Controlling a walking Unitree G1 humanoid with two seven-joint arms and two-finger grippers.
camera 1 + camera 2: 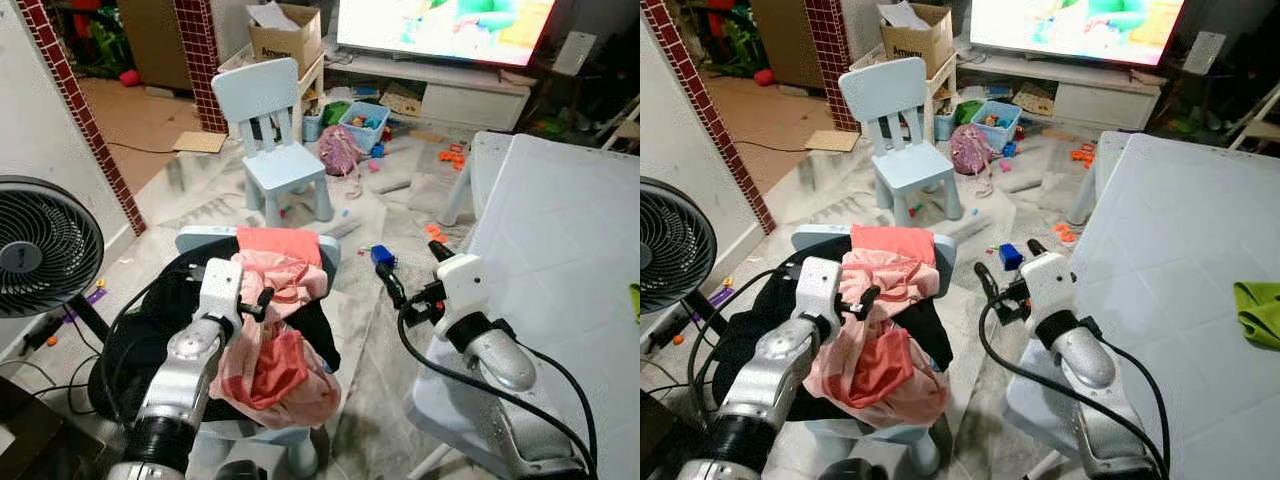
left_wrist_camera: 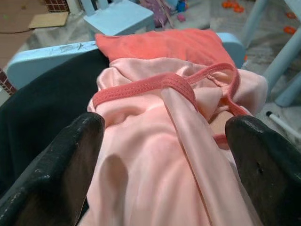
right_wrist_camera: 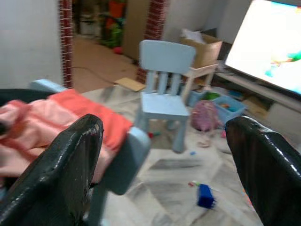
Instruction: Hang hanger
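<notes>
A pale blue chair (image 1: 278, 150) stands near a fan (image 1: 40, 250).

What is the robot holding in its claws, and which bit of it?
Nothing. The left gripper is open over the pale pink cloth garment heaped on the light blue chair back, not pinching it. The right gripper is open in the air.
</notes>
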